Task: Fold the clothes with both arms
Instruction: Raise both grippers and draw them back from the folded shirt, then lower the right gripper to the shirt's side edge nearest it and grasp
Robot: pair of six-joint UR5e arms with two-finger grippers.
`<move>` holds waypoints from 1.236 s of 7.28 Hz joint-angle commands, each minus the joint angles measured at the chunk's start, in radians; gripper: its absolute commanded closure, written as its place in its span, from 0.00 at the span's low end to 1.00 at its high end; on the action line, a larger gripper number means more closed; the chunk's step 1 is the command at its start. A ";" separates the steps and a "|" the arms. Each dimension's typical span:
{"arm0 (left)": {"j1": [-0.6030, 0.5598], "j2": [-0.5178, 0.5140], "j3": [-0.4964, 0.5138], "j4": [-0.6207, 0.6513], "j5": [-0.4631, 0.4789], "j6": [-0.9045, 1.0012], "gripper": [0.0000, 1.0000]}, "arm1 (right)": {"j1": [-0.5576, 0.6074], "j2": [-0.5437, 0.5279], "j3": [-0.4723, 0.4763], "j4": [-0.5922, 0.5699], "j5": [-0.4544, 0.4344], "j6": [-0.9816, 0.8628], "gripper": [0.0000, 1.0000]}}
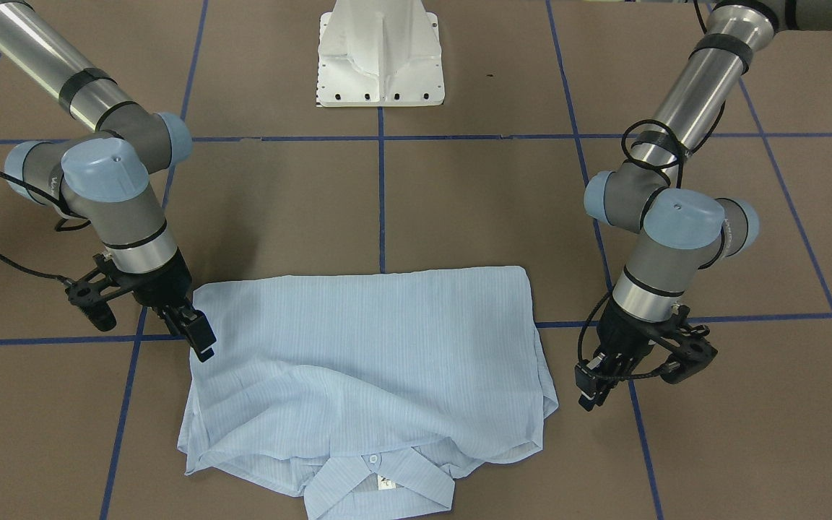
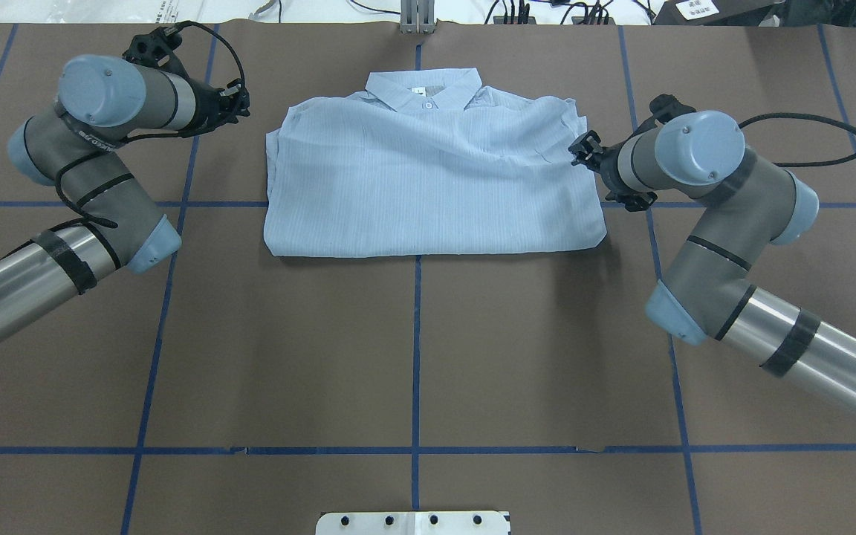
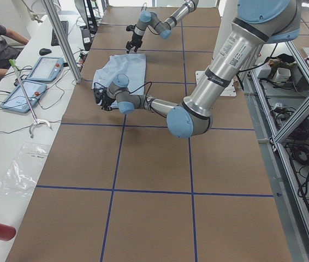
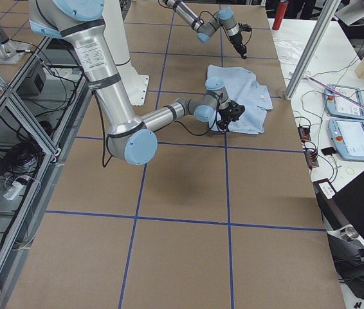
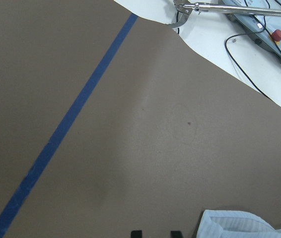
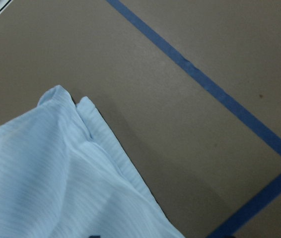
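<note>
Shirt (image 2: pixel 428 178) is your job here. It lies on the table (image 2: pixel 287 349) as a flat rectangle, out towards 12 o'clock if you take the overhead view as the dial with the robot at 6. Nearest the robot is bare brown table crossed by blue tape lines (image 2: pixel 415 349). Next comes the straight folded edge of the cloth, just short of the cross tape. The sleeves look tucked in and the lower part doubled over, so I'd judge you well into the folding, between one fold and the next, with neither arm carrying cloth.

Further out, the two pincers flank the bundle. Your right pincer (image 1: pixel 199 336) is at about 3 o'clock of the shirt, right at its side edge and possibly touching it. Its jaws are parted, and its wrist view shows the shoulder corner (image 6: pixel 61 99) lying loose on the table. Your left pincer (image 1: pixel 589 390) is at about 10 o'clock, just off the cloth. Its fingertips (image 5: pixel 136 233) stand apart with only bare table between them, gripping nothing.

Farthest, at 12 o'clock, the collar (image 2: pixel 424 88) lies flat and buttoned.

Next, I'd think each pincer must catch every layer at its side, then both must travel together at even height so the fold lands square
</note>
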 commanded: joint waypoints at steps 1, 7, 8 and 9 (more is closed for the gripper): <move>0.000 0.001 -0.010 0.001 -0.016 -0.003 0.68 | -0.030 -0.045 0.042 0.000 -0.001 0.012 0.18; 0.000 0.002 -0.012 0.001 -0.018 -0.007 0.68 | -0.066 -0.089 0.107 -0.004 -0.007 0.035 0.69; -0.001 0.002 -0.012 0.001 -0.018 -0.007 0.68 | -0.063 -0.091 0.110 -0.003 -0.009 0.033 0.63; 0.000 0.002 -0.012 0.001 -0.018 -0.007 0.68 | -0.060 -0.095 0.124 -0.004 -0.007 0.032 0.46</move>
